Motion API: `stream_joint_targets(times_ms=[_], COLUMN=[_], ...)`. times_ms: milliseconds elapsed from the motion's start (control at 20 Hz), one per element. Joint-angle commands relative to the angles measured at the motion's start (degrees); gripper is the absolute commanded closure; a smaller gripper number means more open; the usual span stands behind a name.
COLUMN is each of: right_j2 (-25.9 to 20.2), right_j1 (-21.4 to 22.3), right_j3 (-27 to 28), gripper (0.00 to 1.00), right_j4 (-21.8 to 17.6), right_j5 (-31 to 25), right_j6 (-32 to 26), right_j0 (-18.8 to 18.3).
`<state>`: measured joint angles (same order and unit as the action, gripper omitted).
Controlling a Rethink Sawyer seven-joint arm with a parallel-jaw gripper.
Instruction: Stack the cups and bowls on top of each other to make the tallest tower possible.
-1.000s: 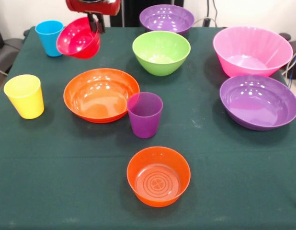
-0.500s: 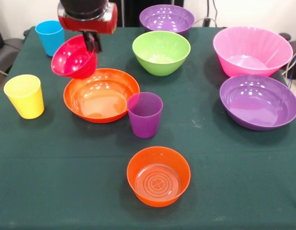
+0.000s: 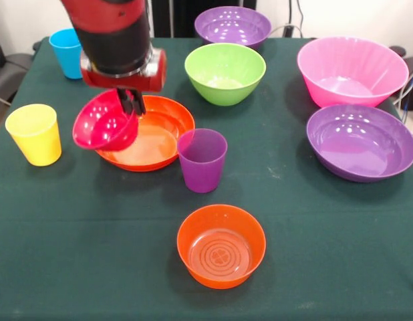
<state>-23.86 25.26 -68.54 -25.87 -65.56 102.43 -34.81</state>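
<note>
My gripper point(image 3: 131, 102) is shut on the rim of the small red bowl point(image 3: 103, 122) and holds it tilted over the left edge of the wide orange bowl point(image 3: 156, 134). The purple cup point(image 3: 202, 160) stands just right of the wide orange bowl. The yellow cup point(image 3: 34, 134) is at the left, and the blue cup point(image 3: 63, 50) is at the far left, partly behind my arm. The small orange bowl point(image 3: 221, 245) sits near the front. The lime green bowl point(image 3: 224, 72), two purple bowls point(image 3: 232, 25) point(image 3: 361, 142) and the big pink bowl point(image 3: 351, 70) stand apart. No stack shows.
The table has a dark green cloth point(image 3: 313, 254). Cables hang at the far right edge by the pink bowl.
My arm has come forward and down with the red bowl, from near the blue cup to over the left edge of the wide orange bowl.
</note>
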Motion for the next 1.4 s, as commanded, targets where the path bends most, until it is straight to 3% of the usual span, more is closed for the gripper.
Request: stream_joint_targets(times_ms=[50,500,900,1400], right_j2=[-4.51,-7.31,-10.24,-7.18], right_j1=[-7.77,-16.09,-22.09,-18.9], right_j3=[11.62,25.9,39.88,34.35], gripper=[1.0,1.0,1.0,1.0], right_j4=[-4.91,-7.13,-9.49,-7.19], right_j5=[-5.28,-9.99,-17.9,-15.5], right_j6=[-19.18,-24.59,-29.27,-26.85], right_j0=[2.38,4.15,6.5,6.45])
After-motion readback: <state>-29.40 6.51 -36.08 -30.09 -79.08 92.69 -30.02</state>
